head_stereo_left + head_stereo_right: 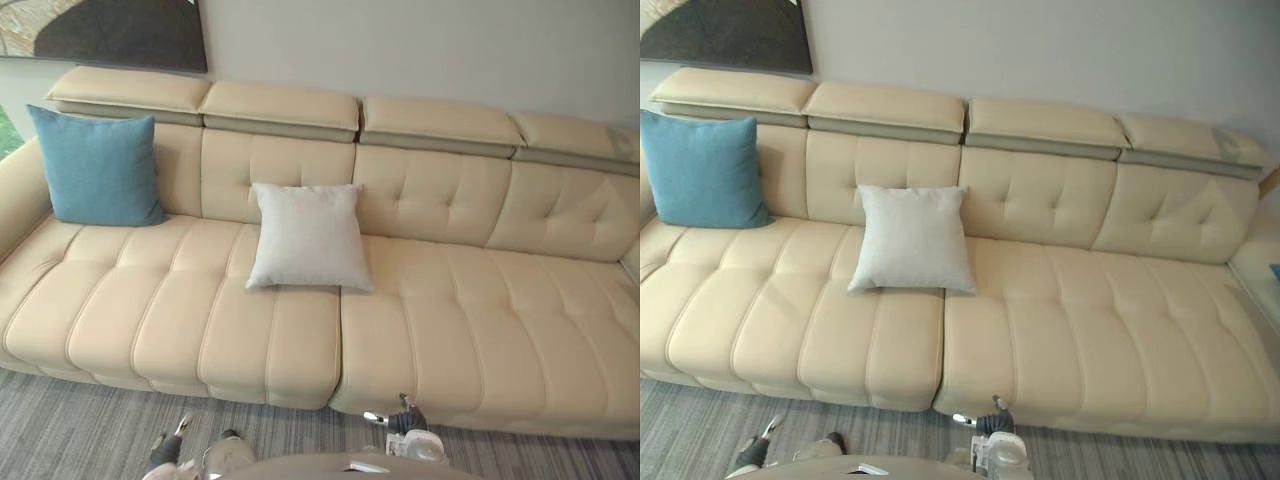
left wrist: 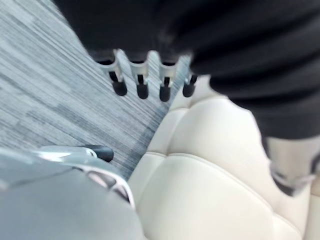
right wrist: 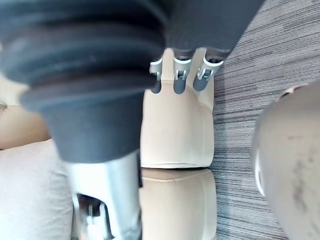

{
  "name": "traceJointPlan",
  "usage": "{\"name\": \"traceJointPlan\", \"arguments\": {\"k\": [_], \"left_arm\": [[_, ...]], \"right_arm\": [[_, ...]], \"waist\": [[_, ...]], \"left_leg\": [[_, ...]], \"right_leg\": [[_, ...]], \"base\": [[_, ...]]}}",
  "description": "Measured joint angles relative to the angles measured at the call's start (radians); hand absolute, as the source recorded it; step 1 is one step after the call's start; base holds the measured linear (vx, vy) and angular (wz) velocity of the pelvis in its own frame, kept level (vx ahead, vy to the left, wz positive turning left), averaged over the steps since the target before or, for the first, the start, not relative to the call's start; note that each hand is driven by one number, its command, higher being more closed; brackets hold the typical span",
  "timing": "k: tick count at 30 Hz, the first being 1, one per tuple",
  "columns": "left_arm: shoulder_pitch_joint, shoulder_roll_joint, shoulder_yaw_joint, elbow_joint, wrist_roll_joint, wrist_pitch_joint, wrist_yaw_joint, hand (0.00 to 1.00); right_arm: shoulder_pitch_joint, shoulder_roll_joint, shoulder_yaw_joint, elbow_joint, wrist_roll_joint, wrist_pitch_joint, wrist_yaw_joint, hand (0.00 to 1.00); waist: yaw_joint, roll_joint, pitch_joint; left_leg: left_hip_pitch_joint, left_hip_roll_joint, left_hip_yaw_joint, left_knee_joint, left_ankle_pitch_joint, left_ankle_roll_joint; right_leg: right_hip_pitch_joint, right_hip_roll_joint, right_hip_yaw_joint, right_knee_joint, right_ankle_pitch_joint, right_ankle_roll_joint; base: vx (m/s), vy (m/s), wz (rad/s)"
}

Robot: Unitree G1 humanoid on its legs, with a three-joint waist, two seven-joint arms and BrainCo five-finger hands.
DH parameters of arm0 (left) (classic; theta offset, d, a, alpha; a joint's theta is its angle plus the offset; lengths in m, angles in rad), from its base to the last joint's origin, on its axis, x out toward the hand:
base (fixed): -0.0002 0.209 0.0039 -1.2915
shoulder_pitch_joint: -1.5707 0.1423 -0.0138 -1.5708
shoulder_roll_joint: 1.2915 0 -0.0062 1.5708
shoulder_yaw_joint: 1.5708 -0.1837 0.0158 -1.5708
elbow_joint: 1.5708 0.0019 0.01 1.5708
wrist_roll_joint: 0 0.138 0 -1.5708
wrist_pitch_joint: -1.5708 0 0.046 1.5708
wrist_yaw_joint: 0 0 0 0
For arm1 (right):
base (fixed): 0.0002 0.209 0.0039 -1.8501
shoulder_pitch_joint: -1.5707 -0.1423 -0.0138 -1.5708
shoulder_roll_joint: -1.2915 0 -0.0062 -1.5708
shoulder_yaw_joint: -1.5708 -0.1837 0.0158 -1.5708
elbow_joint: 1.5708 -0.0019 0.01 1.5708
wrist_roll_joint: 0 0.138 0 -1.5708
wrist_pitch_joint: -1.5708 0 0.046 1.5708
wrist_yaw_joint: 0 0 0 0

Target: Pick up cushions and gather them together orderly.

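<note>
Two cushions lie apart on the sofa [image 1: 480, 330]. The blue cushion [image 1: 98, 168] stands upright at the left end, leaning on the backrest beside the armrest. The white cushion [image 1: 308, 237] stands near the middle, leaning back against the backrest with its lower edge on the seat, just left of the split between the seat sections. Bare seat separates the two, and the right half of the sofa has nothing on it.

Neither hand touches a cushion. The left hand [image 2: 142, 75] hangs low in front of the sofa, its fingers [image 2: 120, 87] straight and slightly spread in a row, with the thumb well apart from them and nothing between. Past the fingertips are the carpet [image 1: 80, 430] and the padded front edge of the seat. The right hand [image 3: 182, 70] is also low by the sofa front, its fingers loose, side by side and empty, pointing at the seat edge and carpet.

A dark picture [image 1: 120, 30] hangs on the wall above the sofa's left end.
</note>
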Motion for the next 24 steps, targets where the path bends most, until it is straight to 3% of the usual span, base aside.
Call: {"name": "traceJointPlan", "arguments": {"k": [2, 3, 4, 6, 8, 9, 10, 11, 12, 14, 15, 17, 18, 21, 23, 24], "left_arm": [[0.001, -0.019, 0.000, 0.020, -0.013, 0.004, 0.004, 0.00], [-0.002, -0.023, -0.003, 0.031, -0.014, 0.004, 0.005, 0.00], [-0.010, -0.021, -0.005, 0.042, -0.014, 0.004, 0.005, 0.00], [-0.036, -0.021, -0.058, 0.058, -0.012, 0.007, 0.009, 0.00], [-0.042, -0.020, -0.080, 0.054, -0.012, 0.006, 0.015, 0.00], [-0.050, -0.016, -0.088, 0.052, -0.010, 0.003, 0.016, 0.00], [-0.054, -0.011, -0.088, 0.052, -0.010, 0.003, 0.015, 0.00], [-0.071, 0.002, -0.083, 0.046, -0.011, 0.003, 0.014, 0.00], [-0.069, -0.007, -0.079, 0.046, -0.009, 0.004, 0.016, 0.00], [-0.064, -0.016, -0.079, 0.046, 0.004, 0.003, 0.016, 0.00], [-0.064, -0.025, -0.078, 0.046, 0.009, 0.003, 0.015, 0.00], [-0.054, -0.006, -0.080, 0.038, 0.010, 0.002, 0.012, 0.00], [-0.052, 0.001, -0.080, 0.022, 0.010, 0.001, 0.013, 0.00], [-0.051, 0.009, -0.080, 0.026, 0.029, 0.002, 0.013, 0.00], [-0.052, 0.010, -0.081, 0.027, 0.032, 0.002, 0.013, 0.00], [-0.052, 0.010, -0.081, 0.031, 0.044, 0.002, 0.012, 0.00]], "right_arm": [[-0.030, -0.020, 0.000, 0.024, 0.000, -0.002, -0.002, 0.00], [-0.055, -0.040, 0.001, 0.031, 0.000, -0.001, -0.004, 0.00], [-0.061, -0.042, 0.001, 0.033, 0.001, -0.001, -0.005, 0.00], [-0.041, -0.055, -0.002, 0.035, 0.002, 0.003, -0.009, 0.00], [-0.036, -0.063, -0.003, 0.036, 0.004, 0.011, -0.010, 0.00], [-0.040, -0.062, -0.003, 0.030, 0.012, 0.012, -0.011, 0.00], [-0.038, -0.057, -0.006, 0.026, 0.015, 0.012, -0.013, 0.00], [-0.032, -0.042, -0.017, 0.026, 0.020, 0.009, -0.019, 0.00], [-0.032, -0.042, -0.026, 0.021, 0.021, 0.009, -0.023, 0.00], [-0.020, -0.043, -0.034, 0.014, 0.021, 0.009, -0.023, 0.00], [-0.001, -0.039, -0.047, 0.009, 0.021, 0.009, -0.022, 0.00], [0.008, -0.011, -0.060, 0.010, 0.021, 0.010, -0.020, 0.00], [0.008, 0.002, -0.062, 0.011, 0.021, 0.010, -0.020, 0.00], [0.011, 0.020, -0.093, 0.012, 0.022, 0.010, -0.021, 0.00], [0.010, 0.022, -0.103, 0.016, 0.030, 0.011, -0.022, 0.00], [0.010, 0.022, -0.104, 0.016, 0.041, 0.011, -0.022, 0.00]], "waist": [[0.024, 0.039, -0.007], [0.026, 0.054, 0.000], [0.024, 0.060, 0.007], [0.005, 0.098, 0.032], [0.005, 0.108, 0.035], [-0.006, 0.110, 0.035], [-0.008, 0.092, 0.038], [-0.001, 0.072, 0.047], [-0.005, 0.073, 0.054], [-0.006, 0.086, 0.053], [-0.007, 0.106, 0.058], [-0.012, 0.092, 0.053], [-0.021, 0.059, 0.041], [-0.033, 0.059, 0.037], [-0.034, 0.045, 0.031], [-0.035, 0.059, 0.034]], "left_leg": [[-0.028, -0.002, -0.052, -0.028, 0.016, -0.001], [-0.057, -0.002, -0.076, -0.042, 0.099, 0.010], [-0.062, 0.000, -0.079, -0.043, 0.119, 0.012], [-0.056, 0.013, -0.101, -0.085, 0.160, 0.009], [-0.053, 0.018, -0.102, -0.114, 0.170, -0.001], [-0.073, 0.020, -0.108, -0.122, 0.135, -0.027], [-0.087, 0.014, -0.105, -0.105, 0.119, -0.028], [-0.124, 0.008, -0.101, -0.001, 0.071, 0.005], [-0.158, 0.005, -0.111, 0.241, -0.024, 0.050], [-0.149, 0.002, -0.133, 0.330, -0.116, 0.038], [-0.133, 0.002, -0.168, 0.337, -0.177, 0.017], [-0.116, -0.026, -0.138, 0.294, -0.177, 0.010], [-0.111, -0.044, -0.121, 0.258, -0.180, 0.016], [-0.098, -0.054, -0.087, 0.228, -0.184, 0.020], [-0.087, -0.053, -0.070, 0.223, -0.185, 0.021], [-0.083, -0.049, -0.056, 0.221, -0.185, 0.021]], "right_leg": [[0.024, 0.044, 0.006, -0.157, -0.002, -0.002], [0.056, 0.073, 0.003, -0.293, -0.024, 0.013], [0.065, 0.079, 0.002, -0.326, -0.029, 0.020], [0.079, 0.107, -0.011, -0.370, 0.008, 0.011], [0.065, 0.116, -0.017, -0.364, 0.010, 0.008], [0.041, 0.118, -0.026, -0.364, 0.019, -0.003], [0.034, 0.098, -0.028, -0.374, 0.027, -0.018], [0.015, 0.078, -0.025, -0.373, 0.036, -0.013], [0.007, 0.061, -0.009, -0.350, 0.041, 0.001], [0.009, 0.063, 0.007, -0.334, 0.034, 0.010], [0.012, 0.075, 0.029, -0.323, 0.026, 0.016], [-0.007, 0.057, 0.073, -0.322, 0.031, 0.017], [-0.024, 0.045, 0.092, -0.337, 0.045, 0.003], [-0.030, 0.048, 0.145, -0.398, 0.072, -0.024], [-0.031, 0.051, 0.167, -0.405, 0.080, -0.030], [-0.035, 0.055, 0.185, -0.413, 0.090, -0.034]], "base": [[-0.06, -0.045, -0.73], [-0.13, -0.067, -0.79], [-0.15, -0.078, -0.38], [-0.17, -0.015, 0.16], [-0.20, 0.012, 0.04], [-0.17, 0.016, 0.04], [-0.13, 0.051, -0.06], [-0.09, 0.083, -0.20], [-0.12, 0.108, -0.29], [-0.08, 0.107, -0.27], [-0.10, 0.175, -0.40], [-0.09, 0.168, -0.37], [-0.06, 0.123, -0.34], [-0.05, 0.100, -0.44], [-0.02, 0.038, -0.40], [0.00, 0.010, -0.47]]}}
